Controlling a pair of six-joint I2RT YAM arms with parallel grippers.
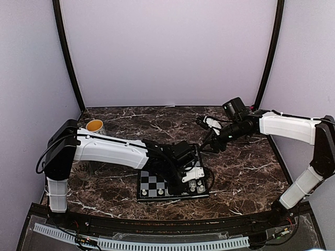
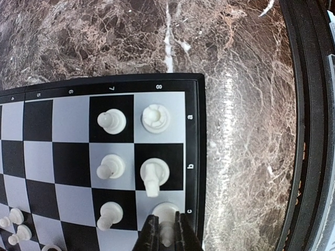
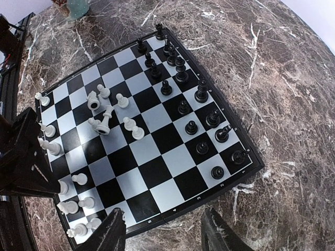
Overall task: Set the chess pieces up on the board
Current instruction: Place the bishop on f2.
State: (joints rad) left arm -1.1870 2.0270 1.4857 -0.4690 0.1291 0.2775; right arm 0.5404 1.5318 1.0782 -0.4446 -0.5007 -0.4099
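A yellow cup (image 1: 95, 125) is seen near the left edge of the table (image 1: 157, 123). Further right, the left gripper (image 2: 166, 224) is lowered over the near right corner of the board (image 1: 152, 185). It is clenched on a white piece (image 2: 164, 210), which is pinched by its slim upper part over the third rim square from that corner. Whether the base touches the square cannot be told.

The rim squares up to the corner, and the row just inside, are filled by other white chessmen (image 2: 156, 117). More white ones are scattered mid-board in the right wrist view, some of them tipped over. The black chessmen (image 3: 180, 70) are ranged along the opposite edge.

Each piece is judged to be very light, hard, smooth plastic on a small round base, so it is easily toppled or flicked away. It is best taken from above at the neck below the head, with the jaws parted only a little, since the neighbours stand just beside it. Tipped pieces would need to be gripped across the stem.

At the right, the right gripper (image 3: 165, 232) is held above the board. It is released, with nothing between its fingers.
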